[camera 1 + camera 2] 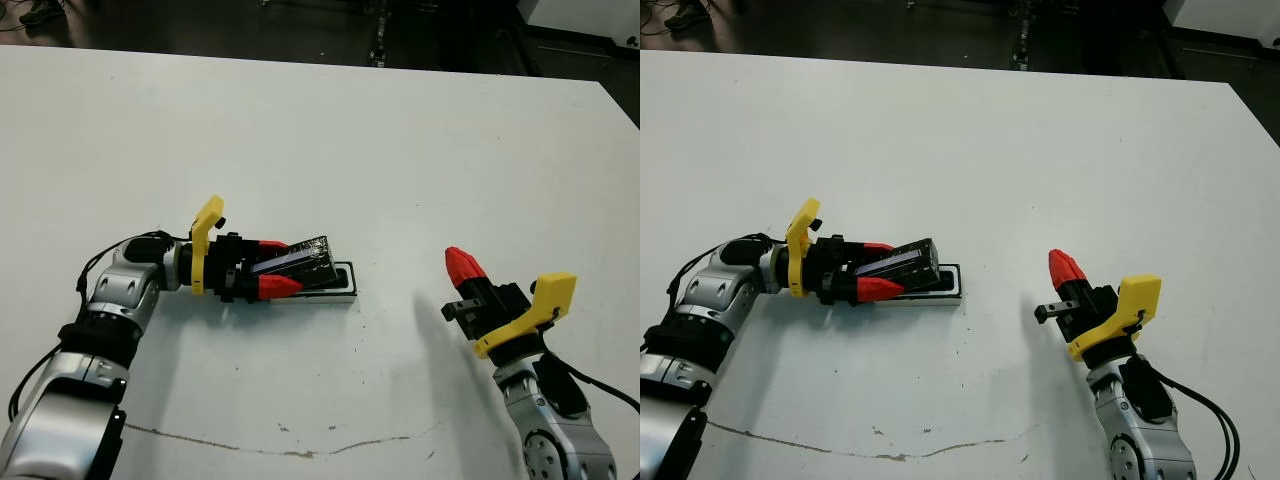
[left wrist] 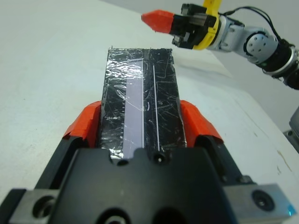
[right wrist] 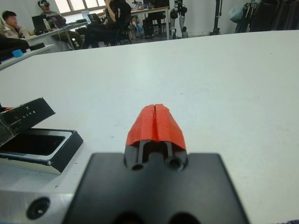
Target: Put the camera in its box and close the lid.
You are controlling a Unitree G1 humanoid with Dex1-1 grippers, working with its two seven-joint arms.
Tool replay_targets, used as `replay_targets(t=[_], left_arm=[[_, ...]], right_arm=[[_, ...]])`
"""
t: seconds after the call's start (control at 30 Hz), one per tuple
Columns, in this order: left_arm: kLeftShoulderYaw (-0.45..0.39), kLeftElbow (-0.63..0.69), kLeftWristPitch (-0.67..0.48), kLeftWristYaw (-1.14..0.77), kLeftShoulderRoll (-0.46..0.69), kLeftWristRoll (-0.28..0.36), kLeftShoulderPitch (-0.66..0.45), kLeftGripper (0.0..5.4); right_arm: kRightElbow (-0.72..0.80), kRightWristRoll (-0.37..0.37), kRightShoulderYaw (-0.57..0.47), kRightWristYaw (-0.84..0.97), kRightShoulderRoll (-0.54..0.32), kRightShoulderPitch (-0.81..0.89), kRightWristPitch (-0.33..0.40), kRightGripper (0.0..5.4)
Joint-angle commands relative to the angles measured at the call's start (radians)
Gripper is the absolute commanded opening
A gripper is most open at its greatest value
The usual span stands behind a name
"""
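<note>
- Two grippers work at the white table (image 1: 400,150): the left gripper (image 1: 290,264) is clamped across the long sides of the lid (image 1: 305,262), with one red finger on each edge of the crinkled black slab.
- Held at a tilt, the lid has its far end raised and hangs over the box (image 1: 349,272), which sits flat on the table directly beneath it; whether the lid's low end touches the rim cannot be told.
- Seen from the right wrist, the box shows a dark fill (image 3: 32,143) inside its white rim, most likely the camera already seated, though the view does not settle it.
- Well apart on the robot's right, the right gripper (image 1: 458,262) has its two red fingers pressed together and carries nothing.
- Judged from here, closing is the step in hand, and the tilt is the main hazard: brought down at this angle, one edge of the lid could catch the rim and ride up instead of seating.
- A downward push from one side could also slide the light box across the smooth table, since nothing steadies it.
- The foil surface looks slick, so the lid may twist between the fingers as it meets the box.
</note>
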State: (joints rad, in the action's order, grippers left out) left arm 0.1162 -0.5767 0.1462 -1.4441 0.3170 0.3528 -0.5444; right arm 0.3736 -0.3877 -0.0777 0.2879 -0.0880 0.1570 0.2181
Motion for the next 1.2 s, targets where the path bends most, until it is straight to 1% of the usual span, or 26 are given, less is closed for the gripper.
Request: replay_targets(t=[0.03, 0.17, 0.23, 0.3, 0.4, 0.57, 0.77, 0.9, 1.0, 1.2], left_arm=[[0.015, 0.007, 0.008, -0.004, -0.012, -0.005, 0.044, 3.16], [0.016, 0.015, 0.000, 0.006, -0.015, -0.003, 0.058, 3.16], [0.016, 0.022, -0.012, 0.012, -0.017, -0.004, 0.065, 3.16], [0.015, 0.026, -0.030, 0.014, -0.022, -0.001, 0.072, 3.16], [0.020, 0.042, -0.043, 0.031, -0.026, -0.005, 0.086, 3.16], [0.028, 0.048, -0.016, 0.035, -0.033, 0.005, 0.097, 3.16], [0.039, 0.049, -0.012, 0.037, -0.036, 0.006, 0.107, 3.16], [0.043, 0.054, -0.008, 0.044, -0.039, 0.007, 0.109, 3.16], [0.047, 0.048, -0.004, 0.048, -0.044, 0.006, 0.106, 3.16], [0.064, 0.055, -0.021, 0.073, -0.054, -0.011, 0.104, 3.16]], right_arm=[[0.001, -0.002, -0.004, -0.005, -0.011, 0.012, 0.010, 0.00], [-0.008, -0.009, -0.003, 0.007, -0.008, 0.010, -0.002, 0.00], [-0.009, 0.000, -0.001, 0.005, -0.008, 0.010, -0.008, 0.00], [-0.002, -0.002, -0.002, -0.003, -0.008, 0.011, 0.008, 0.00], [0.000, -0.005, -0.002, -0.004, -0.008, 0.012, 0.011, 0.00], [-0.007, 0.000, 0.000, 0.002, -0.010, 0.010, 0.001, 0.00], [0.011, 0.009, 0.004, -0.019, -0.010, 0.015, 0.019, 0.00], [0.013, -0.004, 0.003, -0.018, -0.009, 0.016, 0.027, 0.00], [0.014, 0.007, 0.006, -0.018, -0.013, 0.016, 0.022, 0.00], [-0.002, -0.003, 0.002, -0.003, -0.009, 0.011, 0.004, 0.00]])
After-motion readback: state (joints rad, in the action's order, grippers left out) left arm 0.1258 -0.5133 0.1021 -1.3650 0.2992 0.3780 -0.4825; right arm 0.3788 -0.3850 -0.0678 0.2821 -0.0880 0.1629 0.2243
